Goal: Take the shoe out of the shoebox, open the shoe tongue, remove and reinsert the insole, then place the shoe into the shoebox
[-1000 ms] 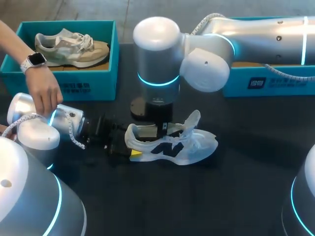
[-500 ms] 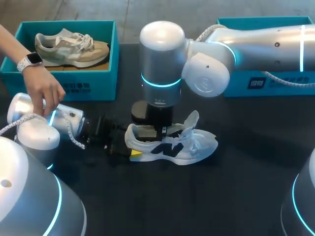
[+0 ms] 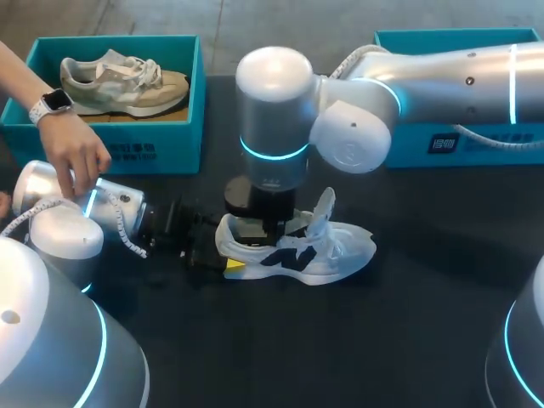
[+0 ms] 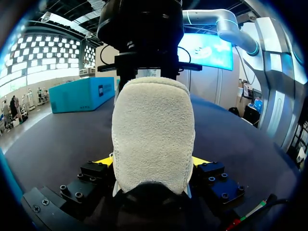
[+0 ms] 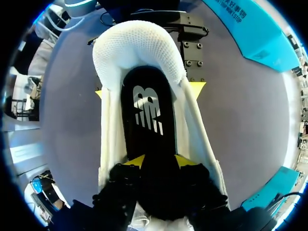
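A white shoe (image 3: 310, 252) with a dark side logo lies on its sole on the black table, toe to the right. My left gripper (image 3: 208, 255) lies flat at its heel. In the left wrist view the fuzzy heel (image 4: 153, 134) fills the gap of that gripper (image 4: 153, 163), a yellow tip pressed on each side. My right gripper (image 3: 270, 228) points straight down into the shoe's mouth beside the raised tongue (image 3: 323, 208). In the right wrist view its tips (image 5: 161, 162) stand apart over the black insole (image 5: 147, 120), which lies inside the shoe.
A teal shoebox (image 3: 110, 144) at the back left holds a beige shoe (image 3: 123, 81). A second teal box (image 3: 476, 140) sits at the back right under my right arm. A person's hand (image 3: 76, 157) rests on my left arm.
My right arm has shifted slightly left over the shoe and its fingers have parted. The tongue stands more upright. My left gripper and the shoe have stayed put.
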